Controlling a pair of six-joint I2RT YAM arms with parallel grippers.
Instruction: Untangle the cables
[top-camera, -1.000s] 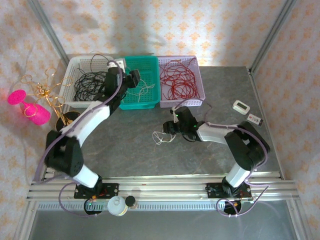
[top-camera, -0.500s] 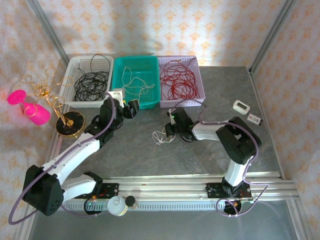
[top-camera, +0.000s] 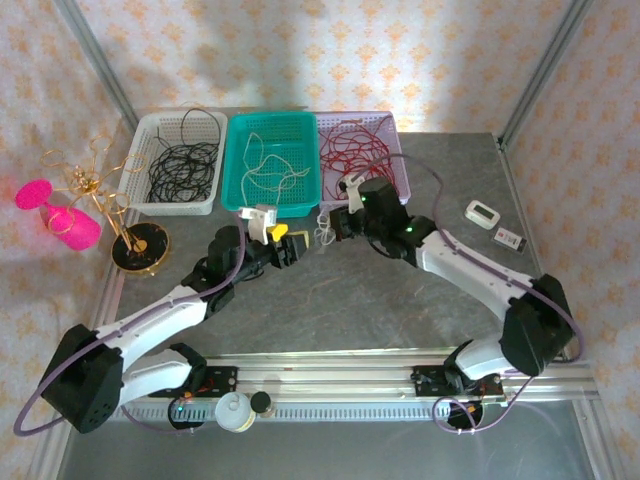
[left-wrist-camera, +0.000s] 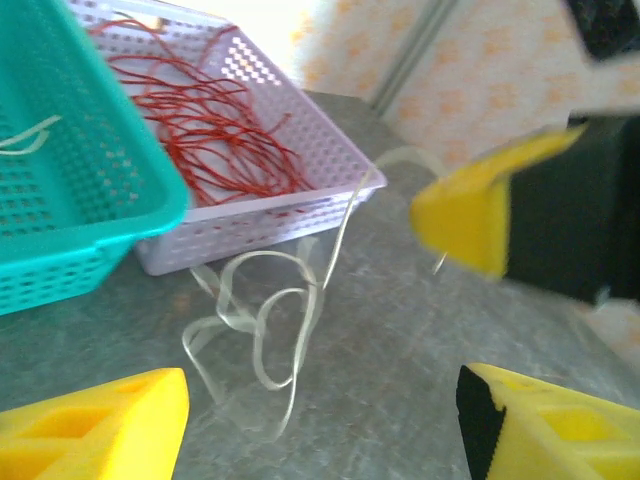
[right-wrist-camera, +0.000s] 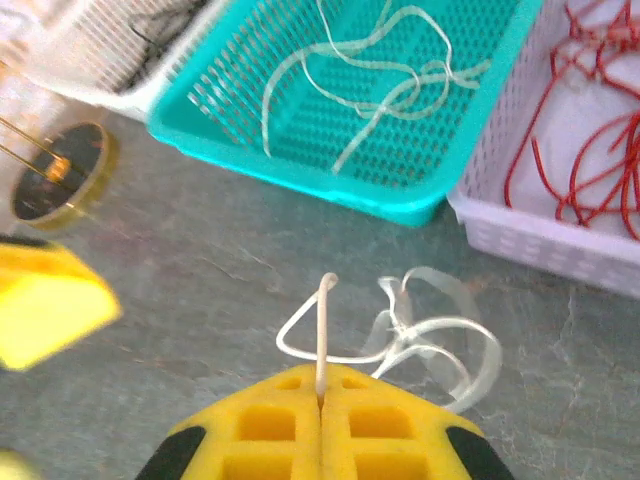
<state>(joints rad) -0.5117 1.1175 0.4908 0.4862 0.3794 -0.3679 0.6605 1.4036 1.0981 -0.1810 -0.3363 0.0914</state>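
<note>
Coiled black cables (top-camera: 181, 168) at eleven o'clock, white cables (top-camera: 266, 166) at twelve, red cables (top-camera: 355, 160) at one; looped white cable (right-wrist-camera: 323, 330) at centre, pinched in right gripper (right-wrist-camera: 320, 405).

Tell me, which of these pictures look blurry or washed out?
Left wrist view: the near yellow fingers blur, and glare whitens the wall beyond the lilac perforated plastic basket. Right wrist view: the thin white cable looks blurred. Top view: soft shadows cross the patterned wallpaper.
</note>
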